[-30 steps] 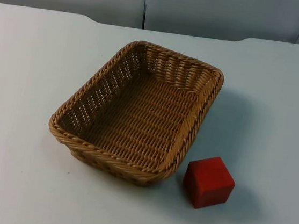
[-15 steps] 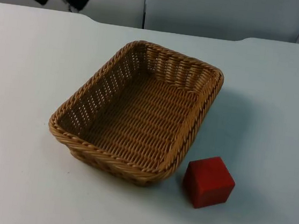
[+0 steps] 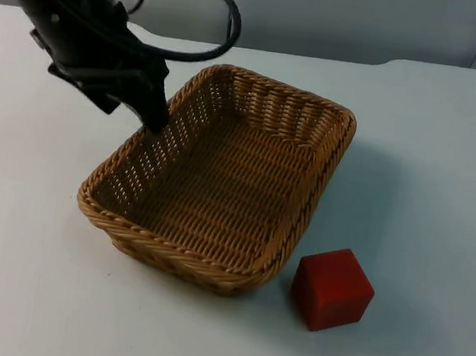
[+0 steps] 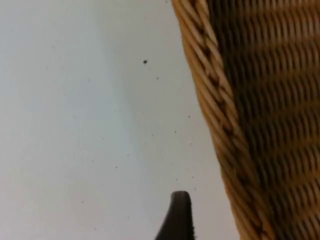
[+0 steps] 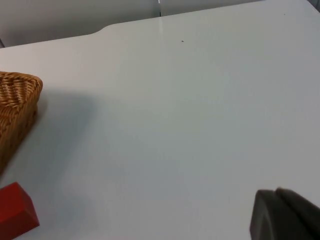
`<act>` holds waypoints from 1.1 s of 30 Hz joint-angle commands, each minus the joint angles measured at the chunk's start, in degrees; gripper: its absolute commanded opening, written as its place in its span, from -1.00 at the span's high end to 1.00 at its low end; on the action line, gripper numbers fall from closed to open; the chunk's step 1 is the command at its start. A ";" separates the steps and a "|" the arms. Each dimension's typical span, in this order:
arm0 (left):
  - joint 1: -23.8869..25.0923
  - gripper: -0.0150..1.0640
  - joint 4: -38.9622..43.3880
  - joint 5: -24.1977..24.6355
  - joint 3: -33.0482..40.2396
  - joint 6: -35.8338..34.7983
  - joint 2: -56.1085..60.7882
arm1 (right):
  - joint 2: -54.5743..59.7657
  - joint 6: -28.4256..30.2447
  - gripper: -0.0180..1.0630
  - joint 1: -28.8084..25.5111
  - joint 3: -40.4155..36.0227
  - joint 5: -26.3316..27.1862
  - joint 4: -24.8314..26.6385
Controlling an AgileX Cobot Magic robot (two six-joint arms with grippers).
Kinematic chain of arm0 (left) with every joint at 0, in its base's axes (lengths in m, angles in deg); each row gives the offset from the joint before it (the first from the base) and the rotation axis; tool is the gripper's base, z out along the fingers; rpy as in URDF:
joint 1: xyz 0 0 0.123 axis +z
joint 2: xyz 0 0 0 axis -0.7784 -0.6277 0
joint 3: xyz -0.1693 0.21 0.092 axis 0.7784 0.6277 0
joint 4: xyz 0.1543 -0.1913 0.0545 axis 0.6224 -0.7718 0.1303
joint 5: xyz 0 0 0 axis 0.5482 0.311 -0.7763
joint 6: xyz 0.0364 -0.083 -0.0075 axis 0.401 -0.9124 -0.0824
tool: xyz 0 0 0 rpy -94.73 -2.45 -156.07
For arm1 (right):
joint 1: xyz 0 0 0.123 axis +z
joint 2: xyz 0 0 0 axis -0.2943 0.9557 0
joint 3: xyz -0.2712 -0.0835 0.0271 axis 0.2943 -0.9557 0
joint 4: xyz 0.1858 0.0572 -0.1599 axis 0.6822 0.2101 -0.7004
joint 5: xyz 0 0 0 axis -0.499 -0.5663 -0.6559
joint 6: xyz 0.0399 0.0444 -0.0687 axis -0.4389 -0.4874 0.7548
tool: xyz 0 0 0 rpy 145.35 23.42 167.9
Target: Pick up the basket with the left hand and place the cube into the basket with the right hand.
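Observation:
A brown wicker basket point(image 3: 329, 167) sits in the middle of the white table, with nothing inside. A red cube point(image 3: 333, 288) rests on the table just off the basket's near right corner. My left gripper point(image 3: 133, 113) has come down at the basket's far left rim and stands open; one finger is at the rim, the other outside it. In the left wrist view a black fingertip point(image 4: 177, 216) hangs over the table just beside the woven rim point(image 4: 210, 85). My right gripper point(image 5: 280, 214) waits shut, away from the cube point(image 5: 15, 211) and the basket's corner point(image 5: 17, 100).
The white table top point(image 3: 430, 148) ends at a grey partition wall point(image 3: 342, 18) behind the basket. Bare table lies to the right of the basket and along the front edge.
The left arm has swung in from the upper left and come down to the basket's left rim, its jaws now apart. Basket and cube have not moved.

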 commanded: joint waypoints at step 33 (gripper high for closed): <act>8.05 0.98 -6.66 12.49 -5.10 -7.98 3.33 | -0.18 0.44 0.97 -0.40 -0.34 0.28 0.23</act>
